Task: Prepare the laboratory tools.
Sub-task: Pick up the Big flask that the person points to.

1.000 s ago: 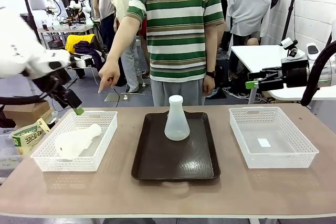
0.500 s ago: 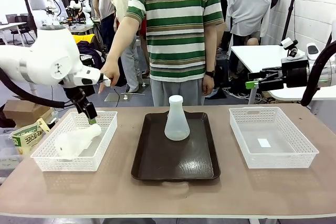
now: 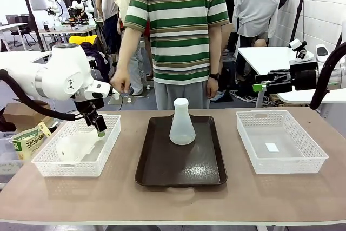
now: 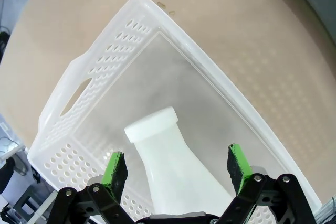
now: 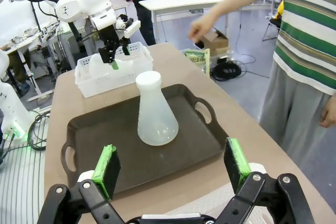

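Dark brown tray [image 3: 181, 169] sat centre of the table [image 3: 178, 204] between left basket [image 3: 65, 169] and right basket [image 3: 286, 165], green snack packet [image 3: 27, 139] off left edge, striped-shirt person [image 3: 181, 31] behind.

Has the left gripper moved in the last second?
Yes. The left gripper went from the far-left corner of the left basket rightward and down, over the lying flask.

One translucent frosted-white conical flask [image 3: 75, 145] is lying in the white mesh plastic basket [image 3: 70, 169] at my left. The other flask [image 3: 182, 125] is standing on the dark brown rectangular tray [image 3: 184, 163], which is sitting between that basket and another mesh basket [image 3: 286, 166] at my right.
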`<state>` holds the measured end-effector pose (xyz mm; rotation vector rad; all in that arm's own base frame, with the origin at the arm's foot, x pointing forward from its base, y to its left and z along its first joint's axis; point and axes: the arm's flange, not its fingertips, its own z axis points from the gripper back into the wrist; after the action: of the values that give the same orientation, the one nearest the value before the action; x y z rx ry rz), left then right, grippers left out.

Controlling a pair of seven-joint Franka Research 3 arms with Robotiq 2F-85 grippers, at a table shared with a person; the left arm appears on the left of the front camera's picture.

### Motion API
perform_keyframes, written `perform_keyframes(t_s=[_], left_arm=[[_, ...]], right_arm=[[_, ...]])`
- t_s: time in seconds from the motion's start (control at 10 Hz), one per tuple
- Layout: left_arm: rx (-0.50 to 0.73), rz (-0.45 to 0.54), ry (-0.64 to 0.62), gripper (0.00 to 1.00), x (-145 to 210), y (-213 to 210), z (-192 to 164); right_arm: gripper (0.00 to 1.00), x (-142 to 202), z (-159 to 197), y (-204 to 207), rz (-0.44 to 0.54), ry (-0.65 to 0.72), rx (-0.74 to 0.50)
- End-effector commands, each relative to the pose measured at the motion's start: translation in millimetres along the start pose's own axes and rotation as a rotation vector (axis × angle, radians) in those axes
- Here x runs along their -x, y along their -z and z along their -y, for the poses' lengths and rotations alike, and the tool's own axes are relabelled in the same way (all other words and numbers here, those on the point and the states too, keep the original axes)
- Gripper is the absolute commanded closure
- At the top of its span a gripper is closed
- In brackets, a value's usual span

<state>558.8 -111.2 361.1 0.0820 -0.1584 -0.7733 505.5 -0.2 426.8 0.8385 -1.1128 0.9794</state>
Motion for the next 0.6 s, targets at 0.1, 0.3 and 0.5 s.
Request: perform_keyframes(t_s=[0.1, 0.3, 0.5], left_arm=[[-0.029, -0.032, -0.032, 0.0, -11.7, 15.3, -8.7], [-0.004, -0.041, -0.058, 0.0, -13.7, 21.1, -19.0], [0.006, -0.045, -0.073, 0.0, -13.5, 28.1, -25.5]], right_arm=[[0.0, -1.2, 0.3, 0.7, -0.018, 0.013, 0.004], [0.0, -1.2, 0.3, 0.7, -0.018, 0.013, 0.004], [0.0, -1.2, 0.3, 0.7, -0.018, 0.013, 0.004]])
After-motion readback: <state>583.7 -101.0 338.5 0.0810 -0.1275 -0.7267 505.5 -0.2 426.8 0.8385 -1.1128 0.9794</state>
